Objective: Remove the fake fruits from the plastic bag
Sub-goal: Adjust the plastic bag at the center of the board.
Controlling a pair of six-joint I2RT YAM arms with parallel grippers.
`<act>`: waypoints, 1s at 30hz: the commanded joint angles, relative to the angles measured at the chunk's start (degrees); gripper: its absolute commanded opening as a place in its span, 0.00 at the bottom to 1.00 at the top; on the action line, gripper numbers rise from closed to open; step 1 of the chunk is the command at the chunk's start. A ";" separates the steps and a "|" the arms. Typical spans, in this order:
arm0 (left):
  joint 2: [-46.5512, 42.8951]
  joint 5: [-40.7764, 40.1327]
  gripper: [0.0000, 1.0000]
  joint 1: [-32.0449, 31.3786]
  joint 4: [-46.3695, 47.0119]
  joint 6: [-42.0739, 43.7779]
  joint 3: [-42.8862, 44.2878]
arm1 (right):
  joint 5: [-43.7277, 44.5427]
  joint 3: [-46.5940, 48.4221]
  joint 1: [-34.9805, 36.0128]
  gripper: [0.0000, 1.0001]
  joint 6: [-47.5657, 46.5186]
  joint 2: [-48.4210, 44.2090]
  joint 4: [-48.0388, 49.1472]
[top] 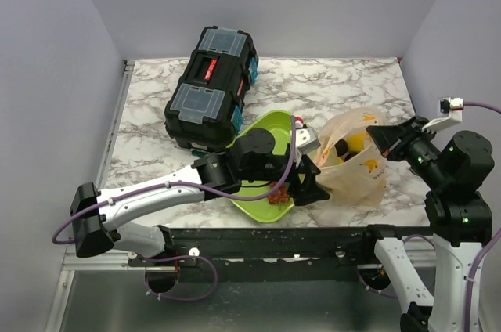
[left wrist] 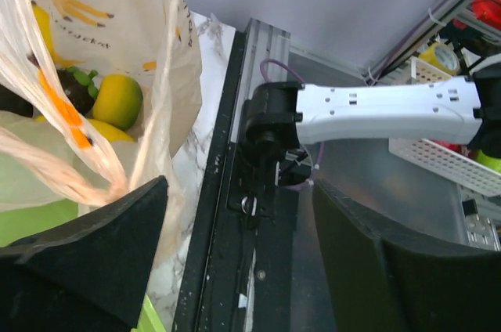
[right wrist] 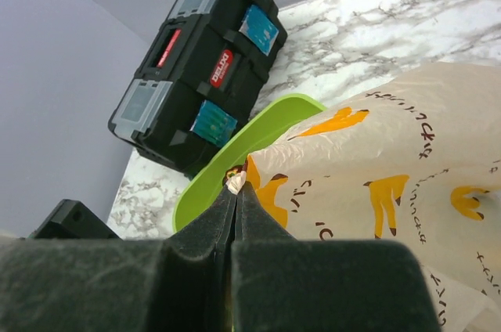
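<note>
The plastic bag (top: 358, 169) lies right of the green tray (top: 270, 124), its mouth facing the tray. Inside it I see fake fruits: a yellow one (left wrist: 117, 100) and a dark maroon one (left wrist: 74, 86), also visible from above as the yellow fruit (top: 357, 142). A red grape bunch (top: 276, 196) rests on the tray's near corner. My left gripper (top: 310, 185) is open at the bag's mouth, nothing between its fingers (left wrist: 94, 258); the bag's rim (left wrist: 94, 167) drapes beside the left one. My right gripper (right wrist: 237, 185) is shut on the bag's (right wrist: 391, 183) upper edge, holding it up.
A black toolbox (top: 211, 85) stands at the back left, touching the tray's far corner. The table's black front rail (left wrist: 235, 214) runs just under my left gripper. Grey walls enclose the table on three sides.
</note>
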 commanded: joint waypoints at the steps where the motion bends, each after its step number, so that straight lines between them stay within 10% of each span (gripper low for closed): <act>1: -5.27 0.73 0.79 -0.94 3.98 0.44 -5.14 | 4.07 3.10 0.00 0.01 1.27 -0.48 -7.86; 10: -7.31 -12.01 0.94 -0.93 -0.18 2.49 -6.77 | 23.74 1.64 0.03 0.01 2.96 -2.33 -16.37; 18: -0.50 -14.45 0.99 -0.44 0.25 3.68 -3.32 | 21.77 -0.78 0.03 0.10 1.18 -4.04 -15.06; 30: 10.75 3.27 0.77 -1.95 7.02 -4.28 0.83 | 31.24 12.71 0.19 0.66 -7.67 4.75 -23.88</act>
